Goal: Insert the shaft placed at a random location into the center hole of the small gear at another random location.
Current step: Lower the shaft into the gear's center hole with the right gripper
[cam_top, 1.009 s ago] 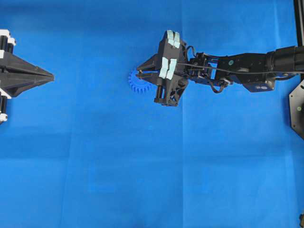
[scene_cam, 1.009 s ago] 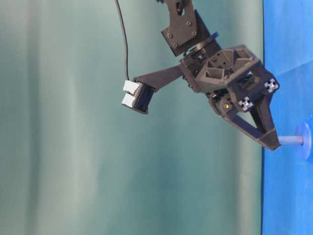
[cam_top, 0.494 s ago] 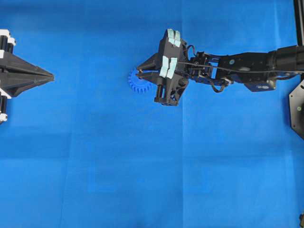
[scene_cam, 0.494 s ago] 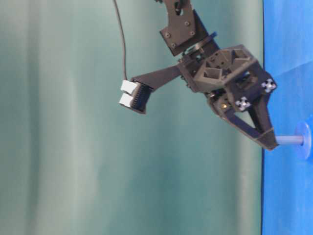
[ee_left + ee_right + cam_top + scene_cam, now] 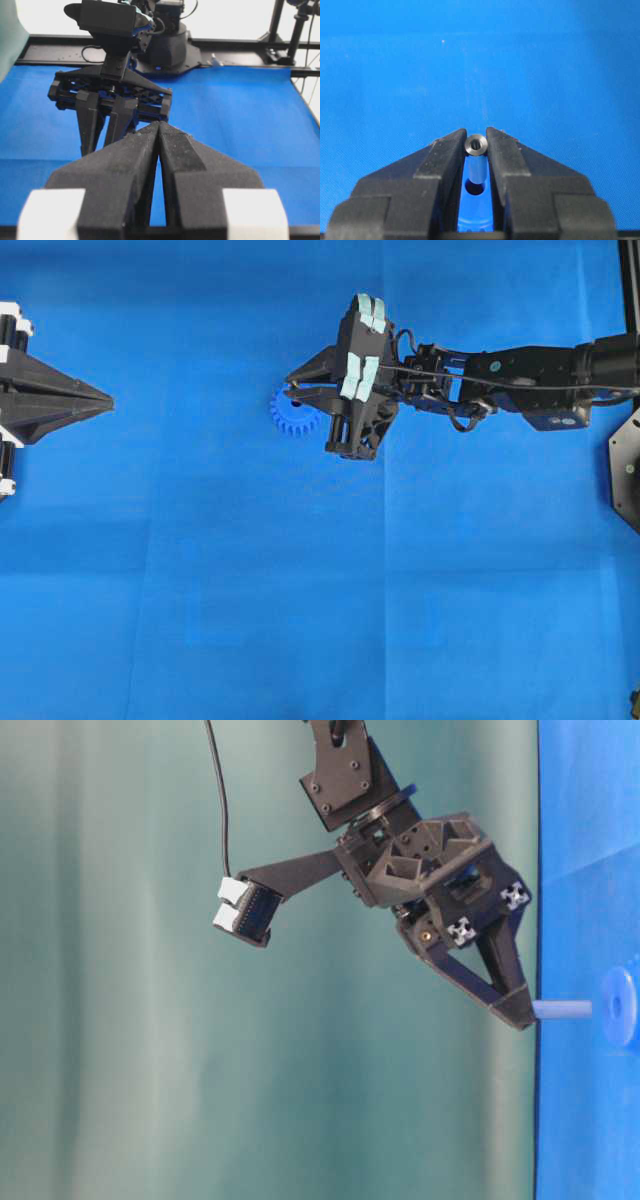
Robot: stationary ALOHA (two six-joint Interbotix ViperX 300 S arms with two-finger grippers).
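Thin silvery-grey metal shaft [image 5: 476, 161]: short cylinder, shiny recessed end face, clamped between tips of right pincer [image 5: 476, 145], axis running along line from pincer toward gear. In table-level view shaft [image 5: 562, 1010] sticks out past pincer tip [image 5: 520, 1016], free end clear of gear, small gap between.

Small bright blue toothed plastic gear [image 5: 293, 415]: lies flat, directly beneath pincer tips, partly hidden.

Center hole [image 5: 475, 188]: dark, round, just below shaft, unfilled.

Shiny metal shaft [image 5: 476, 162], matt plastic gear [image 5: 288, 418], matt blue cloth [image 5: 300, 590].
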